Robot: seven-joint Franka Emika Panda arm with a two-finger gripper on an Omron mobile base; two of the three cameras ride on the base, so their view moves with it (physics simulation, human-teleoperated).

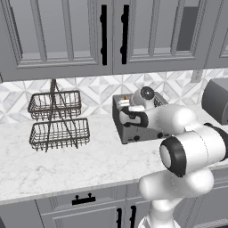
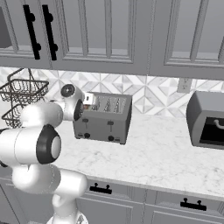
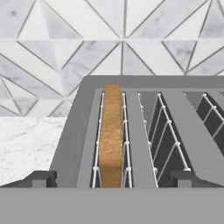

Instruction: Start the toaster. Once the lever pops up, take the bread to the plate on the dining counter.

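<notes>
My pincer stands wide, holding nothing, its two dark blocky tips low on either side of the slot where the bread sits on edge, brown crust upward, between thin white wire guides. The toaster is a boxy grey metal block on the veined white marble worktop, backed by triangle-patterned tile. A two-tier wire basket stands well to its left.
</notes>
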